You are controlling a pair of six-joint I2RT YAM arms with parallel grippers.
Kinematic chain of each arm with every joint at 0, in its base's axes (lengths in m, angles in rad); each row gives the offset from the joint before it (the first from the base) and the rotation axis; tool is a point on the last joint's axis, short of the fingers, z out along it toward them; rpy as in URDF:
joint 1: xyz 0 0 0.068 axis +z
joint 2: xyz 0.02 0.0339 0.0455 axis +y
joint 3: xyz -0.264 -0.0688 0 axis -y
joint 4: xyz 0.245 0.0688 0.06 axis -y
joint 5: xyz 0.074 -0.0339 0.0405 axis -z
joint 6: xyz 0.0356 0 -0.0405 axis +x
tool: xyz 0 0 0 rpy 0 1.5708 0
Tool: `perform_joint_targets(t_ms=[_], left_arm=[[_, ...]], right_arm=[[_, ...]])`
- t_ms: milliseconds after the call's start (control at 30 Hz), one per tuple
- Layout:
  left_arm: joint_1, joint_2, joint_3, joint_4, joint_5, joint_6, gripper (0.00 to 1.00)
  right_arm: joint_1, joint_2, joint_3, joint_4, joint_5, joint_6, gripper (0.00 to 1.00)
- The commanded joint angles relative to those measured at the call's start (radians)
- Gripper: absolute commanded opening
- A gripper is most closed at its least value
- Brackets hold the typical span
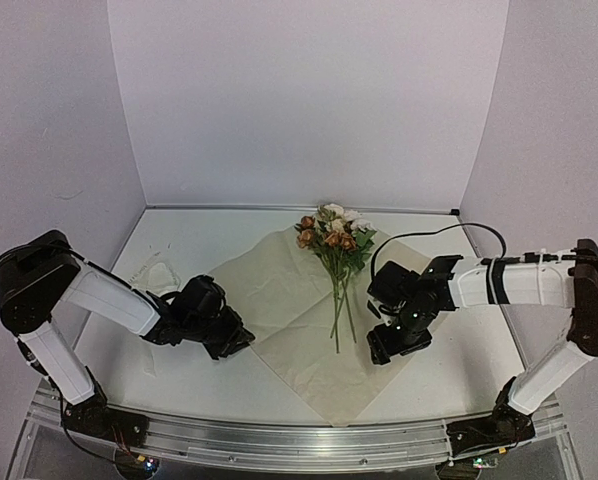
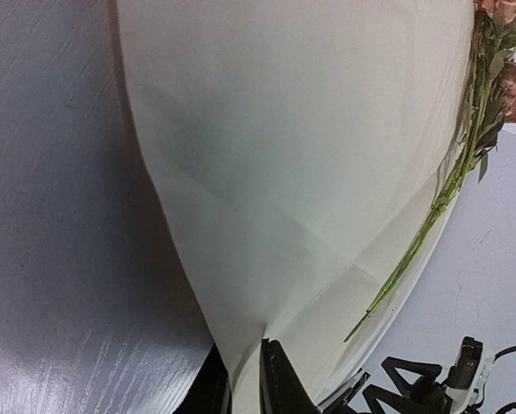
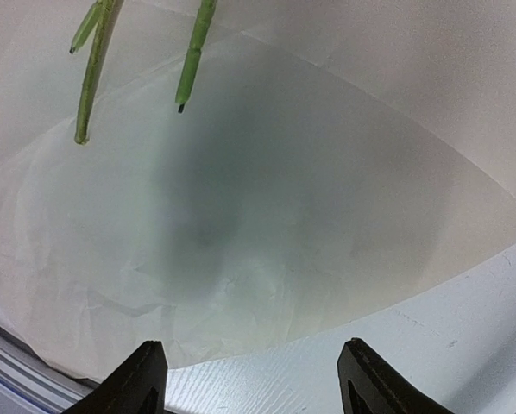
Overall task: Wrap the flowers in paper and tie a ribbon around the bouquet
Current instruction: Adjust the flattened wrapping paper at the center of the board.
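Closed on the near-left edge of the paper (image 1: 279,290) with the left claw (image 1: 234,342), both dark fingers (image 2: 280,384) pressed almost together in the left wrist view, the sheet caught between them. Lifted there into a raised curve running away from the left claw (image 2: 245,379) across the paper (image 2: 310,155), clear of the grey bench (image 2: 59,216) beneath.

Spread wide at the right claw (image 1: 391,345), nothing between the fingers (image 3: 141,379). Positioned low over the near-right edge of the paper (image 3: 284,198), with bare bench (image 3: 413,345) showing under the right claw (image 3: 254,362). Near, but apart from, the cut ends of the green stems (image 3: 90,69) on the far left of that view.

Laid on the middle of the sheet: the flowers (image 1: 334,235), heads toward the far corner of the paper, thin stems (image 1: 339,310) pointing near and ending between the two claws. Visible in the left wrist view as a long stem line along the right side of the sheet, leading to the flowers (image 2: 500,78).

Set as a diamond on the white bench (image 1: 479,370), one corner pointing toward the arm bases.

Bunched loosely on the bench left of the paper, beyond the left arm: the ribbon (image 1: 156,272), separate from sheet and flowers.
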Motion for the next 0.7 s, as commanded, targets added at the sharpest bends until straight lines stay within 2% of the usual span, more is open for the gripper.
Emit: perform_joint_targets(t_ms=[0,67,267,667], left_arm=[[-0.002,-0.017,0.011,0.023,-0.026,0.007,0.05],[0.0,-0.034,0.028,-0.008,-0.028,0.018,0.0],[0.037,-0.081,0.074,-0.086,0.007,0.024,0.0],[0.094,-0.149,0.075,-0.068,0.126,-0.087,0.0]], right_arm=[[0.007,-0.034,0.037,-0.006,-0.015,-0.034,0.71],[0.017,-0.035,0.042,-0.006,-0.017,-0.058,0.74],[0.079,-0.03,0.071,-0.009,-0.003,-0.148,0.85],[0.302,0.015,0.134,-0.018,0.132,-0.304,0.98]])
